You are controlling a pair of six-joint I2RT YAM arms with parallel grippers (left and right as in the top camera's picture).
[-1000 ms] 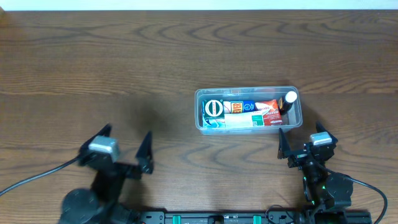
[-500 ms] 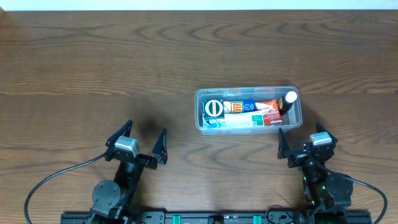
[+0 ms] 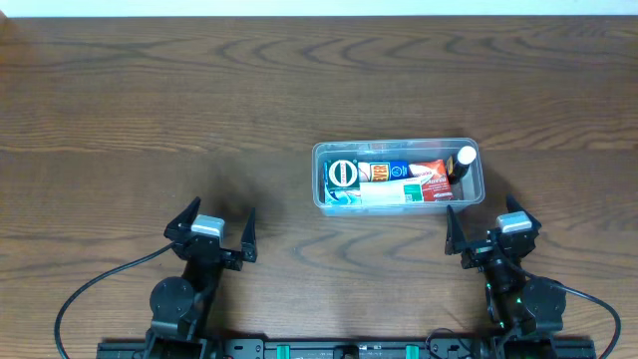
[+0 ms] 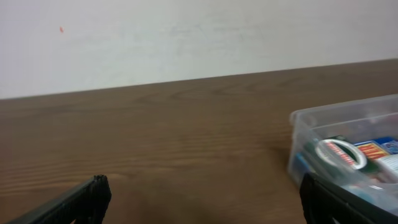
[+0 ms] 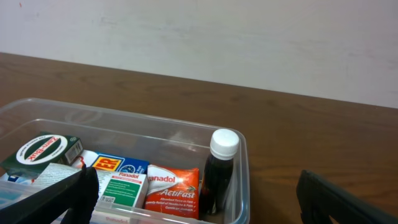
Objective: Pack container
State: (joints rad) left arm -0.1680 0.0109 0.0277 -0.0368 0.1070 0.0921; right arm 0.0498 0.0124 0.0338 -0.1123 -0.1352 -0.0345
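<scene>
The clear plastic container stands right of the table's centre, and it shows in the left wrist view and the right wrist view. It holds several medicine boxes, an orange packet and a dark bottle with a white cap. My left gripper is open and empty near the front edge, left of the container. My right gripper is open and empty, just in front of the container's right end.
The brown wooden table stretches around the container. A pale wall rises behind the table's far edge. Black cables run from both arm bases at the front.
My left arm has moved down and turned near the front edge, its gripper staying open. The right arm and the container have not moved.
</scene>
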